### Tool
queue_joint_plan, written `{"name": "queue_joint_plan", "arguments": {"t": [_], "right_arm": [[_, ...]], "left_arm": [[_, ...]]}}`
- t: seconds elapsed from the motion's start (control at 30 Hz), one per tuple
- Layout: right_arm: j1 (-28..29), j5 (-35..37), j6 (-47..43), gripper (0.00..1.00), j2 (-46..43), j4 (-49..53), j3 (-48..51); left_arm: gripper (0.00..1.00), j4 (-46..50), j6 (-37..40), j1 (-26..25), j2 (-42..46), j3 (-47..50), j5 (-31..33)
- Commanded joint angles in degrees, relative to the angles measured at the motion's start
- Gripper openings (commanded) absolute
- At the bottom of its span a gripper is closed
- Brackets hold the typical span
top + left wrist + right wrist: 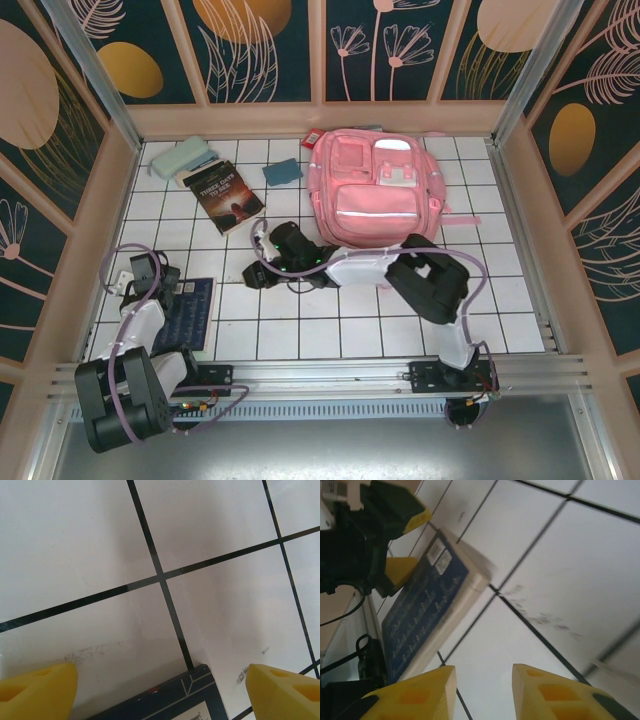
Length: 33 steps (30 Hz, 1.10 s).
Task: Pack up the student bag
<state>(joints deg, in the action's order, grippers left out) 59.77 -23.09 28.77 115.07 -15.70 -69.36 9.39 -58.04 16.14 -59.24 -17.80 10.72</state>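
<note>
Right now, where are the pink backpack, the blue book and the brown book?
pink backpack (372, 197), top view, front pocket.
blue book (195, 315), top view, middle of cover.
brown book (224, 198), top view, middle of cover.

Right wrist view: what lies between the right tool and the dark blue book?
Bare white tile with black grid lines; nothing lies between the right tool and the dark blue book. The right wrist view shows it.
</note>
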Motion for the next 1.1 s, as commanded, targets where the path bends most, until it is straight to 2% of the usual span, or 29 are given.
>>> {"name": "queue_joint_plan", "arguments": {"t": [0.0,0.27,0.53,0.83,1.07], "right_arm": [[1.1,-2.9,-1.3,0.35,4.3,1.0,-6.3],[2.1,-4.8,-1.0,0.36,14.7,5.9,-18.8],[3.4,-7.7,1.7,0.37,20.4,7.4,-23.7],[4.0,-6.4,1.9,0.39,24.6,9.9,-31.2],[0.9,-4.3,5.2,0.39,25.1,8.5,-31.4]], "left_arm": [[0.87,-4.4,-2.5,-1.1,-0.8,3.2,-17.3],[0.87,-6.3,-2.0,-1.1,-1.9,3.7,-18.7],[0.87,-6.5,-0.6,-1.1,-2.5,3.4,-19.3],[0.84,-8.3,-0.4,-1.3,-1.1,5.3,-23.5],[0.83,-11.6,-2.6,-3.6,0.1,6.8,-28.5]]}}
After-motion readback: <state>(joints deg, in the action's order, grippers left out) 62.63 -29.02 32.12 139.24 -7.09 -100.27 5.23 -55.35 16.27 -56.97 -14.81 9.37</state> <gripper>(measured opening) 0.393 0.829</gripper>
